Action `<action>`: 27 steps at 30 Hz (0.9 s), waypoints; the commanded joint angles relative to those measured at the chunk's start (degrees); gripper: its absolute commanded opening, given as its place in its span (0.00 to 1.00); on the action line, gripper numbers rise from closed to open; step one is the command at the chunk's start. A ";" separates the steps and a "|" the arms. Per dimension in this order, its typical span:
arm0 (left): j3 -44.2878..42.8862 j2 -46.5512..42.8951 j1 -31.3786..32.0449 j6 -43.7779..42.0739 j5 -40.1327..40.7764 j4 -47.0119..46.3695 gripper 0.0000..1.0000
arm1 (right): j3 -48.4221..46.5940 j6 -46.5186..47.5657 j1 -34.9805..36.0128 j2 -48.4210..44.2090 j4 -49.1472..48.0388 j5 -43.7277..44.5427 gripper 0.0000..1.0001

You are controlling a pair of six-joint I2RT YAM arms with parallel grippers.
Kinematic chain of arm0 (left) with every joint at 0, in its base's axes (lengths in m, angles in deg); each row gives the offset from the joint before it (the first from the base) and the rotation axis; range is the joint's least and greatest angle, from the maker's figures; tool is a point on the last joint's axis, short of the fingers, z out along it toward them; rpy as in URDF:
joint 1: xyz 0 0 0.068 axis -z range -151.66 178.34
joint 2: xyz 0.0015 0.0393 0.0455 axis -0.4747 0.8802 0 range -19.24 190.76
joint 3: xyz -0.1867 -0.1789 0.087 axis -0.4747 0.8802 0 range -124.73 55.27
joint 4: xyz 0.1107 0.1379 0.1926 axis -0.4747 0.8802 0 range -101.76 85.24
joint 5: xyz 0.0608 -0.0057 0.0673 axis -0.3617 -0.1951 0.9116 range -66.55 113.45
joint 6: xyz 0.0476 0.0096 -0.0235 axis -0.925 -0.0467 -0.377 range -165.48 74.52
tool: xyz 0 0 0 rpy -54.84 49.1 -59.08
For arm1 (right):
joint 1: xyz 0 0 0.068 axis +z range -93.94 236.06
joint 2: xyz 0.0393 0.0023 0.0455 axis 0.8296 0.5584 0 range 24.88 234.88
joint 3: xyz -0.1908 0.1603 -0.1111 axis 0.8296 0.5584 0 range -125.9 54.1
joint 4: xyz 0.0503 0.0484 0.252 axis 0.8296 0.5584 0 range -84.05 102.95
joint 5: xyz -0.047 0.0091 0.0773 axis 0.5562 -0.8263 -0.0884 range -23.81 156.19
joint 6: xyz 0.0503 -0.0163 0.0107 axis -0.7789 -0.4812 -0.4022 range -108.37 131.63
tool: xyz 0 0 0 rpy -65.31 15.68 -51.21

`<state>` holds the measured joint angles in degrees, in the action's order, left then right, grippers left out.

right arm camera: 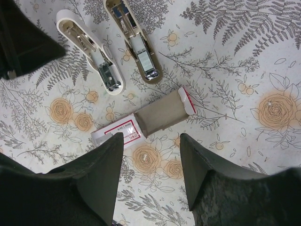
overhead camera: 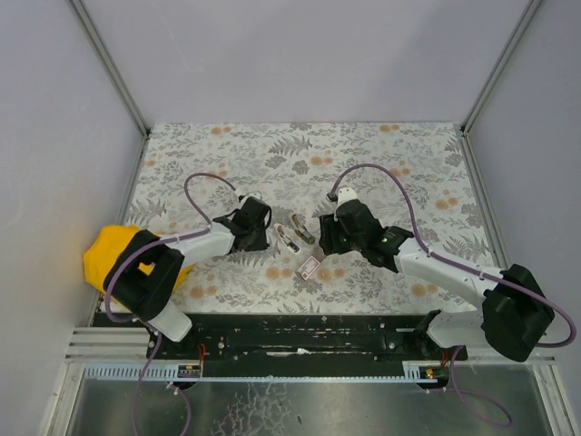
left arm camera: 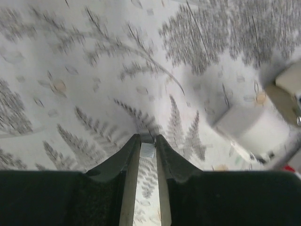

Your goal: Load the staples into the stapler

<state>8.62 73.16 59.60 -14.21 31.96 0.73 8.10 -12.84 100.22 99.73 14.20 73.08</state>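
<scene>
Two staplers lie swung open on the flowered cloth, a white one (right arm camera: 89, 52) beside an olive-brown one; from above they show between both arms (overhead camera: 295, 234). The staples carton (right arm camera: 120, 133) lies just below them with its grey tray (right arm camera: 164, 113) slid out, and it also shows from above (overhead camera: 310, 266). My right gripper (right arm camera: 151, 141) hovers open over the carton. My left gripper (left arm camera: 148, 137) is shut on a small silvery strip of staples (left arm camera: 147, 149), pinched at its fingertips, left of the staplers (overhead camera: 261, 227).
A yellow object (overhead camera: 107, 252) lies at the cloth's left edge behind the left arm. Blurred white shapes (left arm camera: 254, 127) fill the right of the left wrist view. The left gripper's black body (right arm camera: 23, 37) shows at the right wrist view's upper left.
</scene>
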 commanded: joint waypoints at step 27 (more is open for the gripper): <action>9.95 -9.56 23.20 27.57 3.20 1.14 0.45 | 3.54 0.36 -0.49 -3.52 -3.59 -2.70 0.59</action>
<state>16.64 64.11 82.01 10.84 35.90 3.11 12.74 -12.73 100.13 96.18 12.89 72.29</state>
